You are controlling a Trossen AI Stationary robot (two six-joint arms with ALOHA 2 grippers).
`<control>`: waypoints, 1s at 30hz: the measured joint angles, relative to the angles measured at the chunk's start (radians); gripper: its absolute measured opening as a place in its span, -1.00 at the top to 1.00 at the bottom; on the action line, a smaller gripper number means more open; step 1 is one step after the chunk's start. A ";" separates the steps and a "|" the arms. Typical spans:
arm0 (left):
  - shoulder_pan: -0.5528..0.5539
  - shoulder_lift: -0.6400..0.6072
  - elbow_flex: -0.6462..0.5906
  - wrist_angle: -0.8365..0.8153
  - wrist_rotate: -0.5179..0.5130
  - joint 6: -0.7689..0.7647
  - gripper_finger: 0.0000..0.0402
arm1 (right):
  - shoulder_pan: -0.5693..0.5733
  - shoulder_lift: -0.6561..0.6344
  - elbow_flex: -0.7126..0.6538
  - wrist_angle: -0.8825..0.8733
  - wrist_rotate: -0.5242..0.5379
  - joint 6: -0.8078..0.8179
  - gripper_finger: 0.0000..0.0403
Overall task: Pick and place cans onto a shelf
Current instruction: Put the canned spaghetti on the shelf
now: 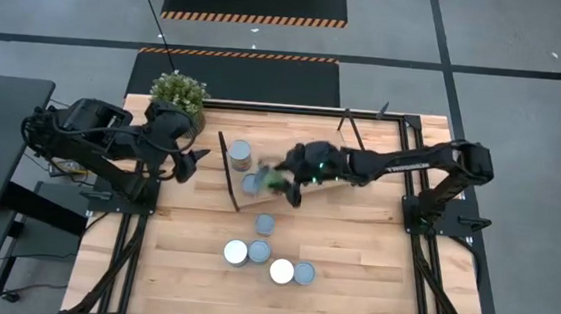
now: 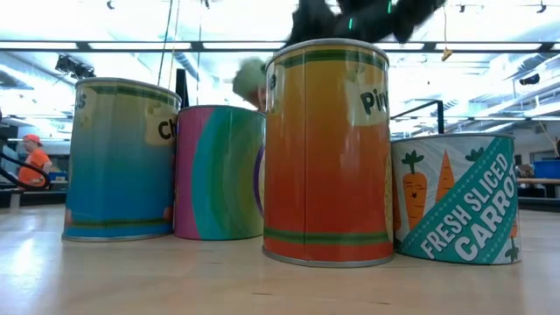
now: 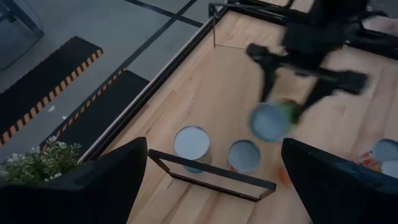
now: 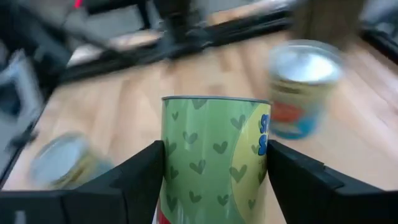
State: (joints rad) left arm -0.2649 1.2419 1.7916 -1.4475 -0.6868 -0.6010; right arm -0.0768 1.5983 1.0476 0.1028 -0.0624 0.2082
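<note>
Right gripper (image 4: 214,165): clamped on a green can (image 4: 214,155), one finger on each side; held above the shelf (image 1: 288,193), near mid-table.
Green can: pale green label with darker green hearts, a yellow patch with blue lettering at one edge, silver rim, pale blue-grey top.
Left gripper (image 1: 192,162): fingers spread wide, nothing between them; hangs at the table's left, just beside the potted plant (image 1: 179,93).
Shelf: light wood board with thin black frame ends; two cans stand on it, one brown-sided (image 1: 241,154), one (image 1: 251,183) showing only its grey top.
Loose cans: five in a cluster (image 1: 268,256) on the tabletop in front of the shelf, tops pale grey or bright white.
Low view labels: blue-to-orange can (image 2: 121,162), rainbow can (image 2: 220,173), orange can (image 2: 327,153), sliced-carrots can (image 2: 455,199).
</note>
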 joint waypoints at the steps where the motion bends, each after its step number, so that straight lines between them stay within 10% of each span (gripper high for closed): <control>1: 0.000 0.000 0.000 -0.001 -0.008 -0.007 -0.87 | -0.021 0.005 -0.031 0.084 -0.013 0.033 -0.33; 10: 0.000 0.001 0.000 -0.004 -0.047 -0.014 -0.87 | -0.067 0.082 -0.195 0.497 0.039 0.003 -0.33; 30: 0.094 0.050 0.001 0.030 0.092 0.011 -0.87 | -0.121 -0.081 -0.097 0.294 -0.133 0.023 -0.34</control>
State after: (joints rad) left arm -0.1714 1.2923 1.7927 -1.4176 -0.5949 -0.5900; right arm -0.1978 1.5170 0.9508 0.3971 -0.1950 0.2311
